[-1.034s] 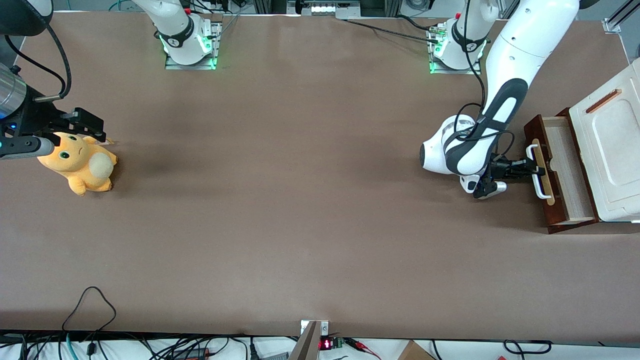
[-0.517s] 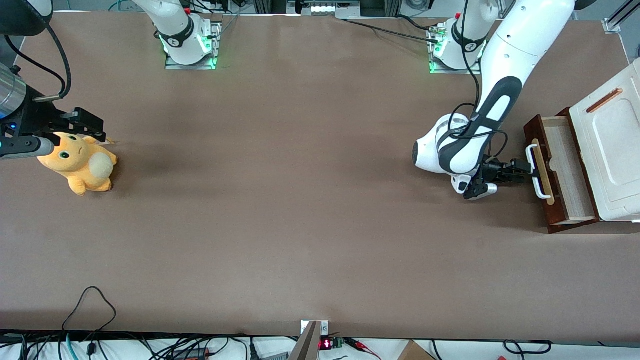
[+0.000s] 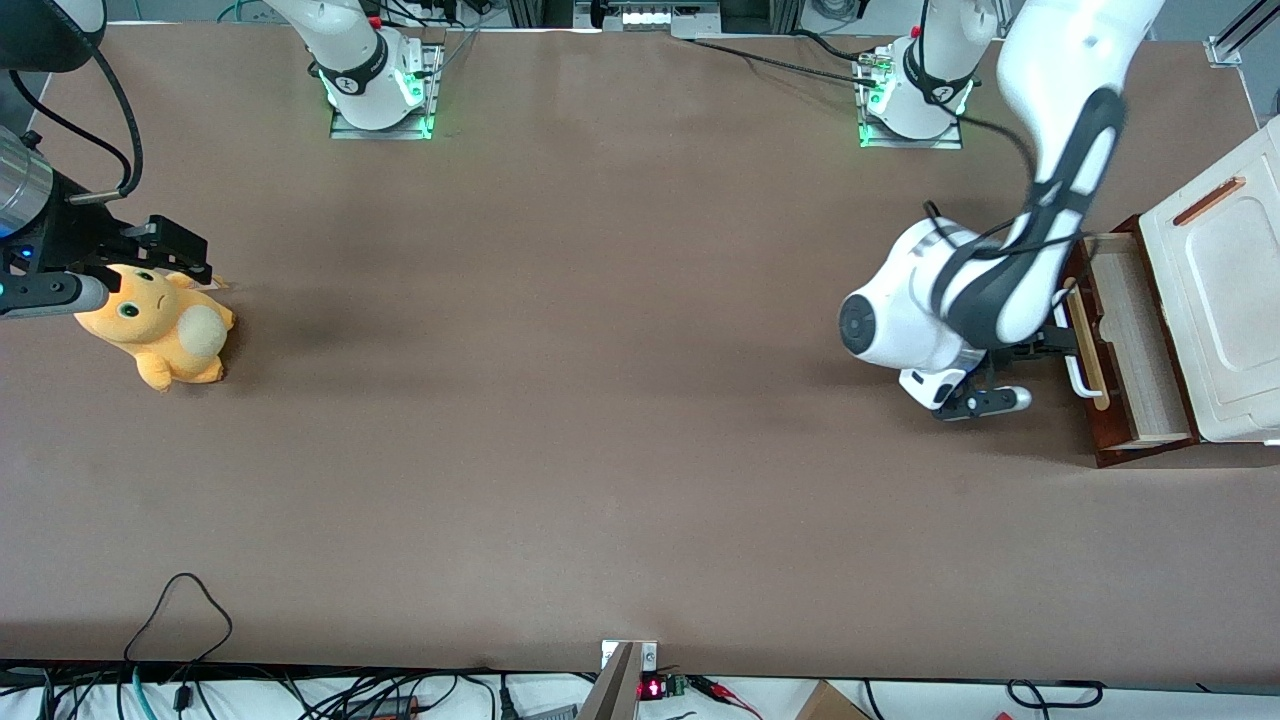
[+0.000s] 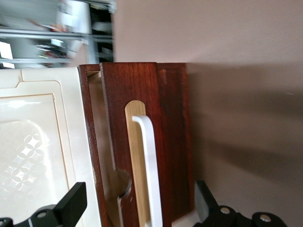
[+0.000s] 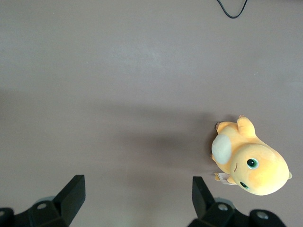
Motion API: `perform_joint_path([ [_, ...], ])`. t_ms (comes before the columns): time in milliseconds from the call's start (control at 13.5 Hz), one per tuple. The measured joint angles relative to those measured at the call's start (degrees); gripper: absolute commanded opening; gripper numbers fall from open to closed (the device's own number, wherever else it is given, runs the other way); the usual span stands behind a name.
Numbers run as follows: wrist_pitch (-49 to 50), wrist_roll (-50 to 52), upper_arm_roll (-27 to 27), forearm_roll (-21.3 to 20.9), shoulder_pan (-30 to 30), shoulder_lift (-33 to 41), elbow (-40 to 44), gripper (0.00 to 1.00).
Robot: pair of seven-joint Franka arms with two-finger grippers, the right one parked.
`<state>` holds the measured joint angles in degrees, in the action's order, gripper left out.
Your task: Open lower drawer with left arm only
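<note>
We see the lower drawer (image 3: 1125, 340) pulled out from under the white cabinet (image 3: 1215, 300). Our gripper (image 4: 137, 208) hangs open in front of its white handle (image 4: 150, 170), seemingly not touching it.

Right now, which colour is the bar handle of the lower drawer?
White; the handle shows best in the left wrist view.

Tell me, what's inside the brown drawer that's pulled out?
The lower drawer shows only bare light wood inside. The white cabinet top covers its deeper part, so that stays hidden. The left arm's gripper hangs open above the white handle.
</note>
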<state>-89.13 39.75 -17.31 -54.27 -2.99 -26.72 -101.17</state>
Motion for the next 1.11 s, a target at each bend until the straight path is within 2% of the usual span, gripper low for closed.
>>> perform_joint_path([
  [369, -0.2, -12.0, 2.6, 25.1, 0.9, 9.3, 8.5, 1.0],
  [517, -0.2, -17.9, 5.6, 35.7, 1.0, 12.8, 10.0, 1.0],
  [664, -0.3, -25.5, 9.7, 43.9, 1.2, 15.6, 11.1, 1.0],
  [738, -0.4, -28.4, 11.4, 46.2, 1.4, 16.7, 11.6, 1.0],
  [1107, -1.1, -37.3, 14.3, 50.8, 1.6, 19.9, 12.1, 1.0],
])
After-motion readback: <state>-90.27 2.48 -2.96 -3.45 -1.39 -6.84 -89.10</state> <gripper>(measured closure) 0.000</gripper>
